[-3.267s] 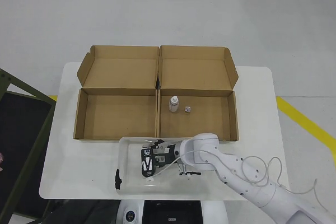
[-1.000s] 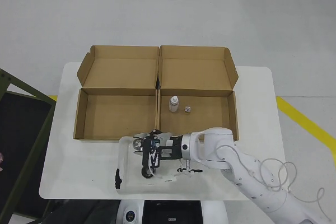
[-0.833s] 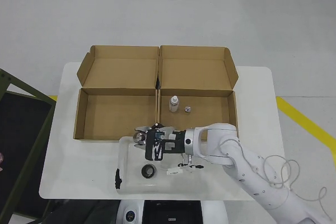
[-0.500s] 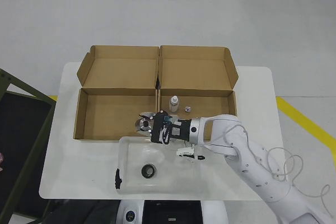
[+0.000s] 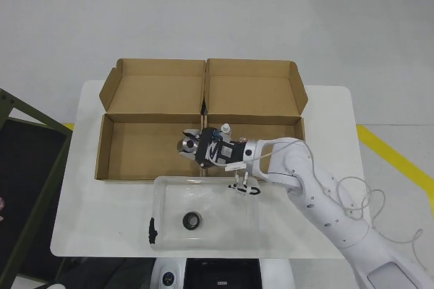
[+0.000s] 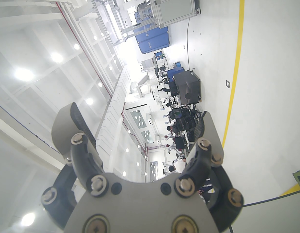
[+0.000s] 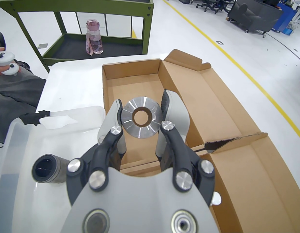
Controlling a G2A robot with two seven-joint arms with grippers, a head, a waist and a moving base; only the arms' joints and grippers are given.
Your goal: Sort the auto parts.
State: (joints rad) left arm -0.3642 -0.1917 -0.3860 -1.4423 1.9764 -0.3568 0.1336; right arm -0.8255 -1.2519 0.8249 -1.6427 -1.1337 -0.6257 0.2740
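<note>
**Right gripper point(image 7: 141, 101) closed on the metal disc point(image 7: 151, 128).**
In the clear tray point(image 5: 224, 224) a second ago, it is now over the left cardboard box point(image 5: 141, 152).

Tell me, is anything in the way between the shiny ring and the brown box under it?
Nothing visible is. The right gripper has its jaws shut on the ring and holds it above the open cardboard box, inside its walls. The box floor below the ring is bare.
</note>
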